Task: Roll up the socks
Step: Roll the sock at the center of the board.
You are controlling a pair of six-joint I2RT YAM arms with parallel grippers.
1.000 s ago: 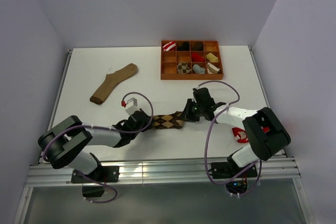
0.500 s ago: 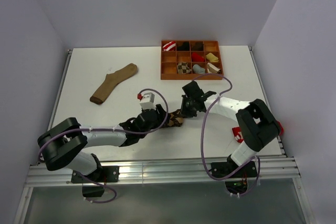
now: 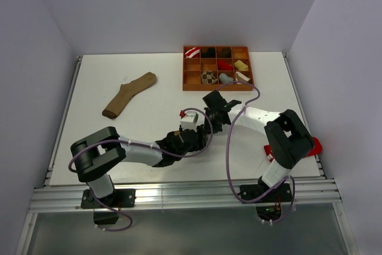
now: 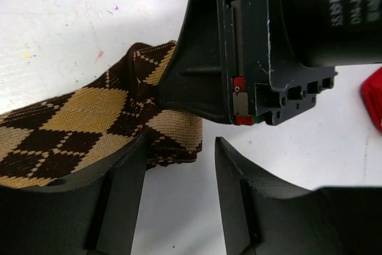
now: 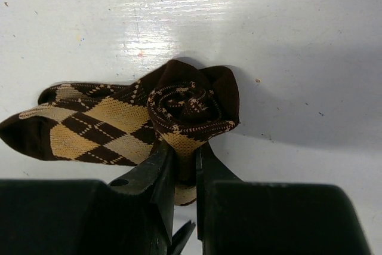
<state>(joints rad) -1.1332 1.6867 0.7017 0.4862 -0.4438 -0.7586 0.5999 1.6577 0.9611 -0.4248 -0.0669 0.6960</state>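
Note:
The dark brown argyle sock point(image 5: 101, 126) lies on the white table, its end wound into a tight roll point(image 5: 192, 107). My right gripper point(image 5: 185, 159) is shut on the sock just below the roll. My left gripper point(image 4: 179, 171) is open, its left finger point(image 4: 119, 195) resting over the sock's flat part point(image 4: 77, 129) and its right finger on bare table, right beside the right gripper's body point(image 4: 268, 46). In the top view both grippers meet mid-table, left point(image 3: 202, 137) and right point(image 3: 210, 125), and hide most of the sock. A rolled light argyle sock point(image 3: 208, 77) and a grey one point(image 3: 225, 78) sit in the tray.
A wooden compartment tray point(image 3: 218, 86) with several rolled socks stands at the back right. A long plain tan sock point(image 3: 128, 95) lies at the back left. A red object point(image 3: 271, 154) lies near the right arm's base. Grey walls close in the table.
My left gripper has slid right along the sock until it reaches the right gripper. My right gripper has barely moved, and the visible stretch of sock has shortened.

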